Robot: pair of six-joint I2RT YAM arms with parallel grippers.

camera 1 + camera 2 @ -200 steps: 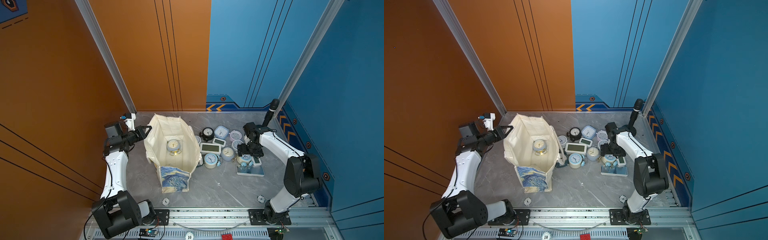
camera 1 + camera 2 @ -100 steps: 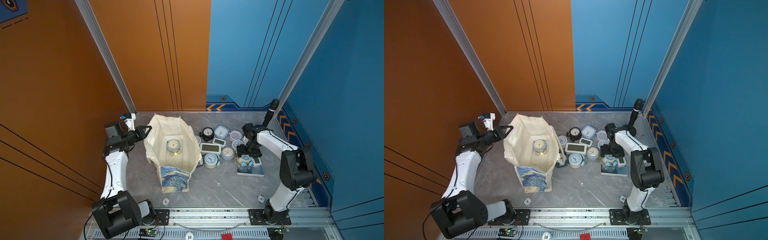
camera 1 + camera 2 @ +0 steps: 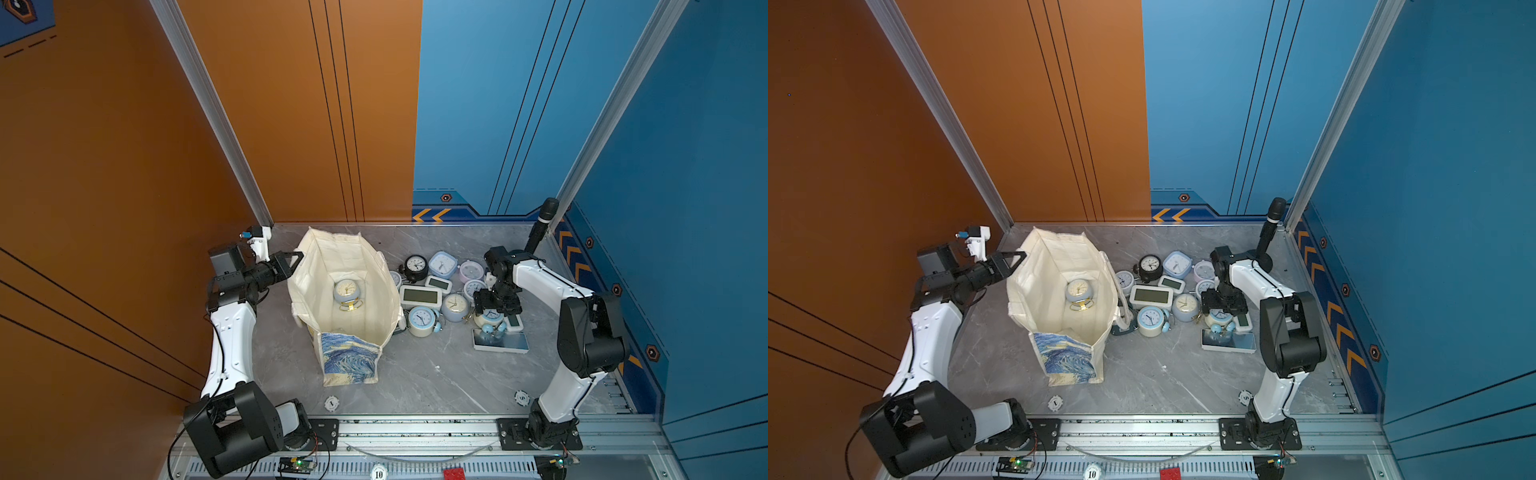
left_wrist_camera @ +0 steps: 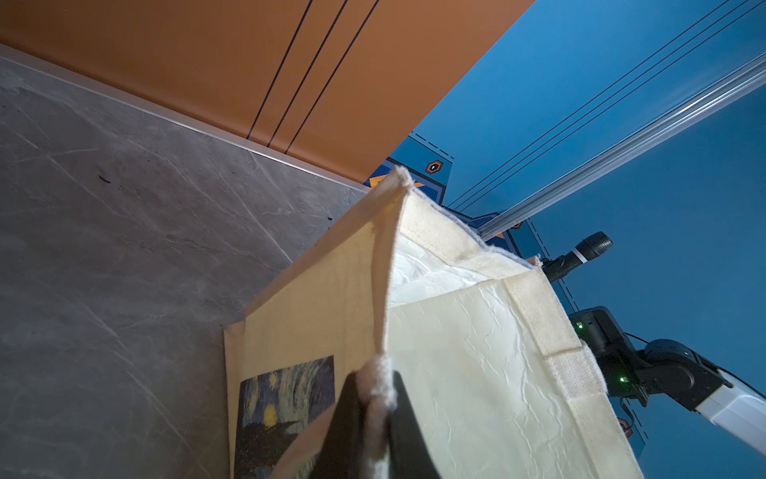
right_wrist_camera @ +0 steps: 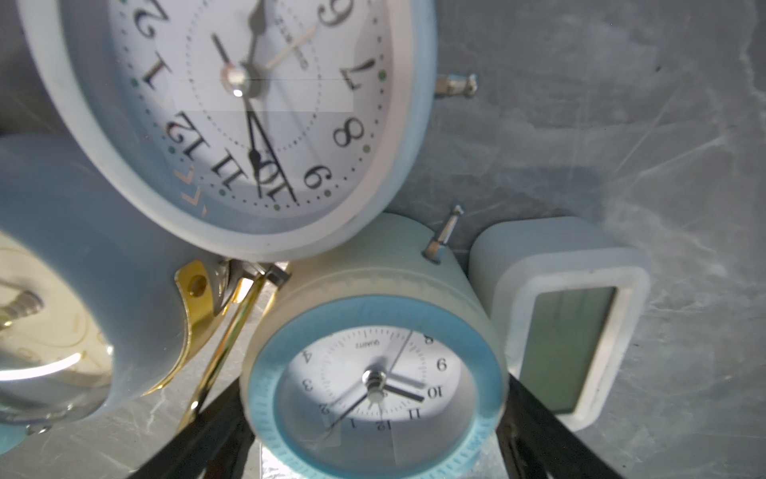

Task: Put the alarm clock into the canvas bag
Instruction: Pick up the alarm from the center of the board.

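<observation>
One pale-blue round alarm clock on a gold stand [image 3: 347,291] is already placed inside the cream canvas bag with blue-and-yellow painting print [image 3: 316,266], stood open on the grey marble bench [image 3: 436,374]; its rim is pinched by the left pincer [image 3: 291,262]; the right pincer [image 3: 497,308] is set wide around a round cream alarm clock with light-blue rim [image 5: 375,373] in the pile on the bench, no grip being seen yet; lifting and dropping are left; outside the bag about twelve clocks are counted, some half hidden.

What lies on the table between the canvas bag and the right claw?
Several alarm clocks, round and rectangular, fill that stretch; both top views show them.
</observation>
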